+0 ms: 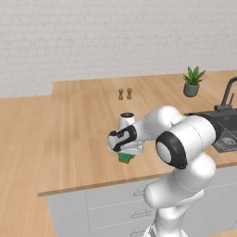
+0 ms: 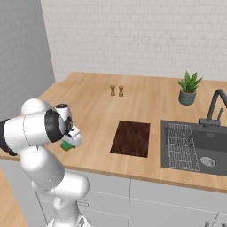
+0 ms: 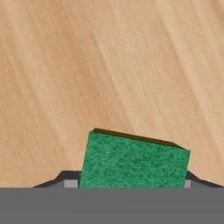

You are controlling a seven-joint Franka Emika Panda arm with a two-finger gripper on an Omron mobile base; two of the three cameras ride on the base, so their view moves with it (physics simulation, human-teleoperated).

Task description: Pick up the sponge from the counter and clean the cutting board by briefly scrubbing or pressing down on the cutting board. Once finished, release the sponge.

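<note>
The green sponge [image 3: 133,159] lies on the light wood counter [image 1: 69,139], close to its front edge. My gripper [image 3: 127,183] points down over it, a dark fingertip pressed against each short side, shut on the sponge. From the base views the sponge [image 1: 124,158] [image 2: 66,145] peeks out under the white hand [image 1: 125,147] [image 2: 70,133]. The dark brown cutting board [image 2: 131,138] lies flat on the counter to the right of the sponge, a short way off; in the left base view my arm hides it.
Two small wooden shakers [image 2: 117,90] stand further back on the counter. A potted plant [image 2: 188,88] sits at the back right. The black sink [image 2: 195,146] with wire rack and faucet [image 2: 215,108] lies right of the board. Pale grey drawers [image 1: 115,203] run below.
</note>
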